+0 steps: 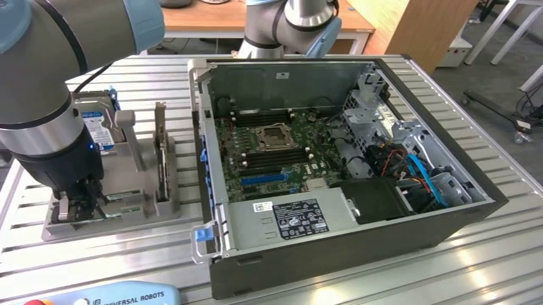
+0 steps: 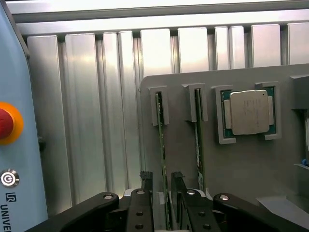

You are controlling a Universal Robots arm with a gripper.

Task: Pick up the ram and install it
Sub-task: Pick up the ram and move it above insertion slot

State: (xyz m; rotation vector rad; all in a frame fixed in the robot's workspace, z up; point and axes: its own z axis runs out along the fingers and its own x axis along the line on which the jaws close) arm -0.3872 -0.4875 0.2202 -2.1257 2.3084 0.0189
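Observation:
Two green ram sticks stand on edge in slots of a grey holder (image 2: 241, 164). My gripper (image 2: 162, 180) is low over the holder and open, with one black finger (image 2: 146, 180) on each side of the nearer ram (image 2: 161, 140). I cannot tell whether the fingers touch it. The second ram stick (image 2: 198, 135) stands one slot over. In the exterior view my gripper (image 1: 81, 204) is down at the front of the holder (image 1: 127, 219), on that view's left beside the open computer case (image 1: 339, 159). The motherboard (image 1: 271, 149) lies exposed inside the case.
A processor chip (image 2: 248, 112) sits in a pocket of the holder. A hard drive with a blue label (image 1: 103, 130) and a dark expansion card (image 1: 159, 149) stand upright in the holder behind my gripper. A teach pendant (image 1: 119, 293) with a red stop button (image 2: 6, 123) lies at the table's front.

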